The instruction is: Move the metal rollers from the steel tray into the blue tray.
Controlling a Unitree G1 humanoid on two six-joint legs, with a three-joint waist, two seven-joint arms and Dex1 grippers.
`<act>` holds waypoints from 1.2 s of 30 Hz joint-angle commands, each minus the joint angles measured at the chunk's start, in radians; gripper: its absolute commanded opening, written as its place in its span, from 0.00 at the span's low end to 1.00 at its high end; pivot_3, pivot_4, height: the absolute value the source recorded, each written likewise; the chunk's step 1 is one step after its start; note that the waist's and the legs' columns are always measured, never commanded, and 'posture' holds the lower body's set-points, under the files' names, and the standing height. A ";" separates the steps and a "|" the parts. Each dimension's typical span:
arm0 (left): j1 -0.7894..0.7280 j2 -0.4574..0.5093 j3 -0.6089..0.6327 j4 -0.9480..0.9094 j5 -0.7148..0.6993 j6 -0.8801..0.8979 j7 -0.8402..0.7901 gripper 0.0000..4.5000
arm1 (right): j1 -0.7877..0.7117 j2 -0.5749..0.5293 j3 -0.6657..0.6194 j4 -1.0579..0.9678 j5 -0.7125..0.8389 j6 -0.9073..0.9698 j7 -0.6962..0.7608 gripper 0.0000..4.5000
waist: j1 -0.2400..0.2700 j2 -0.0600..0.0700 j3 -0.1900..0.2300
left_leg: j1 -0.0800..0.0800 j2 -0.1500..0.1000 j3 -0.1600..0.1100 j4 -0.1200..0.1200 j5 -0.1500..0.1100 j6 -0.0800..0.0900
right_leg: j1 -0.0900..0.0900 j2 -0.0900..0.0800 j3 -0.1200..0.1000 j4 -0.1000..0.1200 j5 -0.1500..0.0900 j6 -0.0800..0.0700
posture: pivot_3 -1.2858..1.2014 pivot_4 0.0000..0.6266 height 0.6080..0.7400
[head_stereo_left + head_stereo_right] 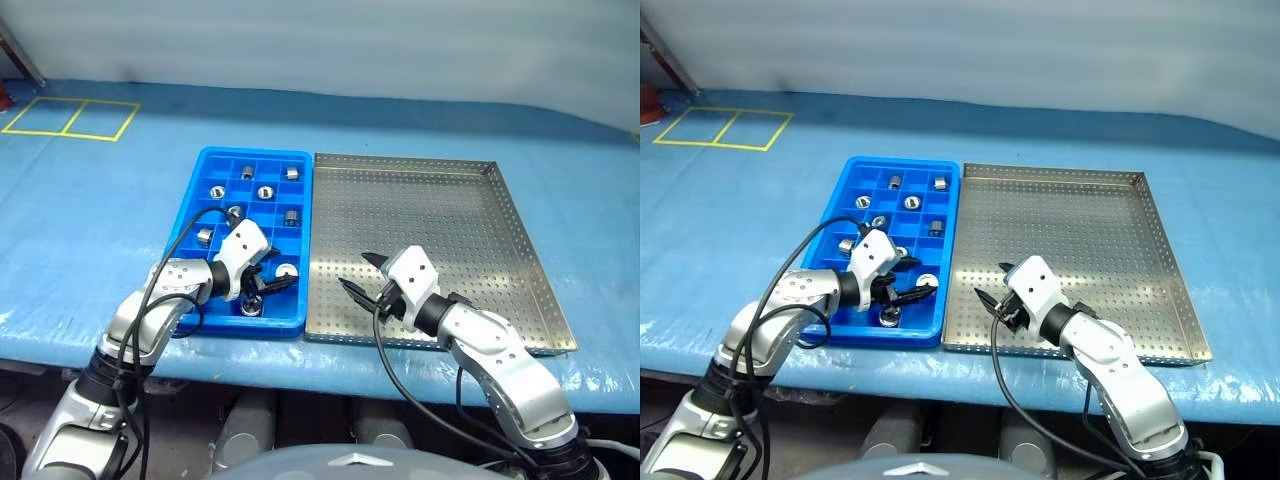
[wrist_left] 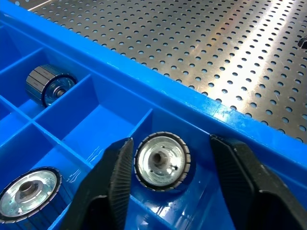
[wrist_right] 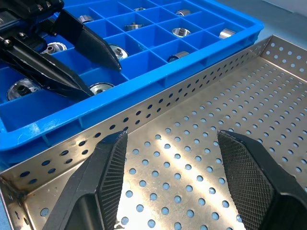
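Looking down over my two arms, I see nearest to me the left gripper (image 1: 268,285) over the near right corner of the blue tray (image 1: 205,165), and its two black fingers (image 2: 115,177) stand apart, with nothing clamped between them. In the left wrist view one roller (image 2: 161,161) stands on its end in the compartment just under these fingers, between them but not touched by them, as far as I can tell. At about the same depth, the right gripper (image 1: 360,273) hovers over the near left part of the steel tray (image 1: 520,250); its fingers (image 3: 103,179) are also apart and they hold nothing, only perforated sheet shows between them. I see no roller on the part of the steel tray that shows. The two trays lie side by side on the blue covered tabletop (image 1: 90,220), the blue tray at the left, its long edge just beside the rim of the steel tray. Farther from me, the metal rollers (image 1: 265,192) sit in separate compartments of the blue tray, some standing on end, some lying on the side, spread from the near row to the far row. Beyond the trays, at the far left of the tabletop, yellow tape (image 1: 70,118) marks two squares.
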 commanded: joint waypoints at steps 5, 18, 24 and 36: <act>-0.045 -0.115 0.074 -0.032 -0.043 -0.160 0.017 0.94 | -0.031 -0.011 -0.067 0.003 0.002 -0.023 0.003 0.70 | -0.001 0.000 0.000 | 0.000 -0.001 0.000 0.000 0.001 0.001 | 0.001 -0.002 -0.001 -0.001 0.000 0.000 | 0.52 0.24 1.00; -0.097 -0.123 -0.020 0.086 0.017 -0.307 -0.073 0.95 | -0.091 -0.159 -0.281 0.121 0.118 0.000 0.160 0.78 | -0.003 0.002 -0.001 | 0.000 -0.001 0.002 0.000 0.001 0.002 | 0.001 -0.001 -0.001 0.000 0.000 0.000 | 0.51 0.24 1.00; -0.086 -0.139 -0.020 0.091 0.026 -0.316 -0.061 0.95 | -0.102 -0.121 -0.309 0.116 0.142 -0.002 0.130 0.99 | -0.004 0.003 -0.001 | 0.000 0.000 0.001 -0.001 0.001 0.002 | 0.001 -0.001 -0.001 0.000 0.000 0.000 | 0.51 0.24 1.00; -0.081 -0.161 -0.020 0.090 0.038 -0.302 -0.041 0.95 | -0.092 -0.120 -0.273 0.095 0.137 -0.010 0.144 0.99 | -0.003 0.003 -0.001 | 0.001 -0.001 0.001 -0.001 0.001 0.002 | 0.001 -0.001 -0.001 0.000 0.001 0.001 | 0.51 0.24 1.00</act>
